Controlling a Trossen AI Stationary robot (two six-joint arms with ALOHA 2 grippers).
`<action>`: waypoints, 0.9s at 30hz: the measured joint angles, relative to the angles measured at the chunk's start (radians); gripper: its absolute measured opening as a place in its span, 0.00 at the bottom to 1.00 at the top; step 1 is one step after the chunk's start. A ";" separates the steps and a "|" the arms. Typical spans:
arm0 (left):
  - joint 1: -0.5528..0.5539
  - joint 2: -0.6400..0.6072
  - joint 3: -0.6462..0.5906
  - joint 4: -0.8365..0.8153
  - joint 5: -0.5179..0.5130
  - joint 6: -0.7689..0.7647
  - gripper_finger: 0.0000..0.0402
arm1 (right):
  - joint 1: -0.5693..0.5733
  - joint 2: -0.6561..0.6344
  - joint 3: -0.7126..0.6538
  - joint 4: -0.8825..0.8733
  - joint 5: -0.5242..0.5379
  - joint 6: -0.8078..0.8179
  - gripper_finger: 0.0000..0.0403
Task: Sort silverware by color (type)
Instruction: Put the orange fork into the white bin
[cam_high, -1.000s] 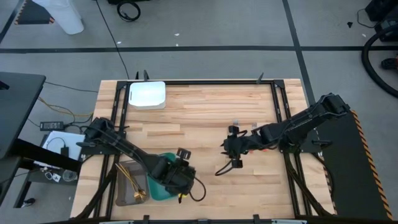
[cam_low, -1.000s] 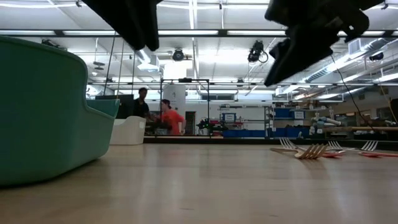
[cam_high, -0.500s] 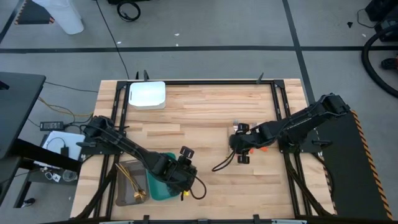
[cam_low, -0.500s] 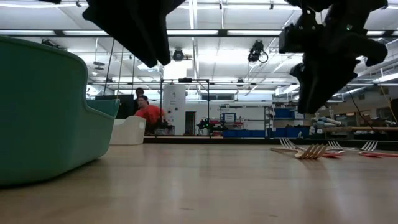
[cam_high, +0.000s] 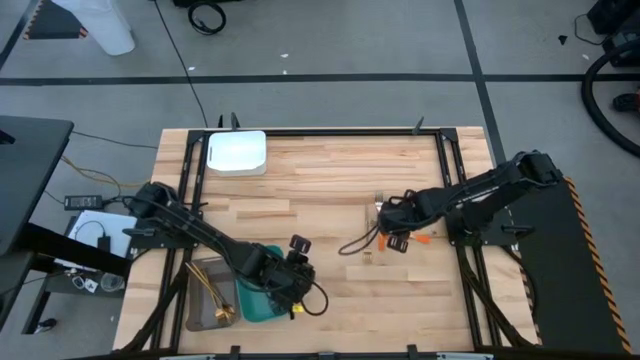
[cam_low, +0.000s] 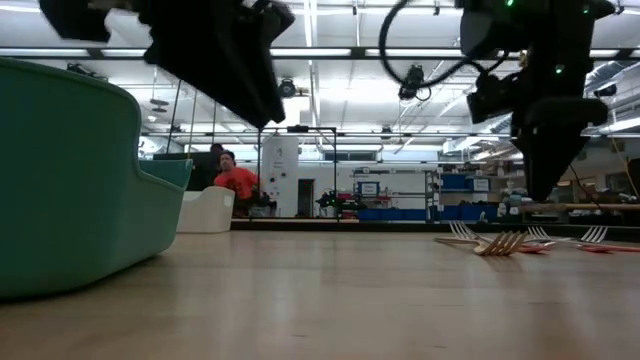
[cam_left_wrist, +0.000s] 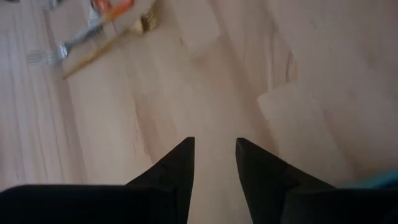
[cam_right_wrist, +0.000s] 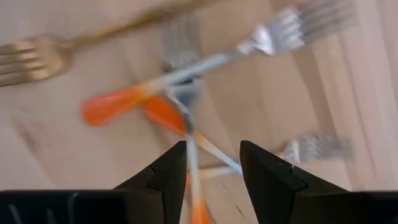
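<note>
Right gripper (cam_right_wrist: 211, 163): fingers apart, empty; has travelled from the table's middle toward the right side over the past second and now hangs directly over the pile of forks (cam_high: 400, 225). Pile comprises orange-handled forks (cam_right_wrist: 118, 102), a gold fork (cam_right_wrist: 31, 62) and silver-headed forks (cam_right_wrist: 292, 28), crossed over one another on the bare wood of the table (cam_high: 330, 180).

Left gripper (cam_left_wrist: 214, 163): fingers apart, empty; has shifted slightly, remaining above bare wood just right of the teal tray (cam_high: 252, 305) near the front edge.

Grey tray (cam_high: 200, 305): beside the teal one, holds gold silverware (cam_high: 215, 300); unchanged.

White tray (cam_high: 237, 152): back left corner; unchanged.
</note>
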 joint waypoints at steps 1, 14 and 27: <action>0.002 -0.003 -0.017 0.000 0.000 0.000 0.31 | -0.010 0.000 -0.001 -0.010 -0.005 0.017 0.40; 0.007 -0.002 -0.120 0.128 0.000 0.008 0.31 | -0.043 0.001 -0.094 -0.016 -0.040 -0.280 0.38; 0.026 -0.008 -0.121 0.252 0.123 0.153 0.26 | -0.098 0.001 -0.103 -0.018 -0.105 -0.300 0.32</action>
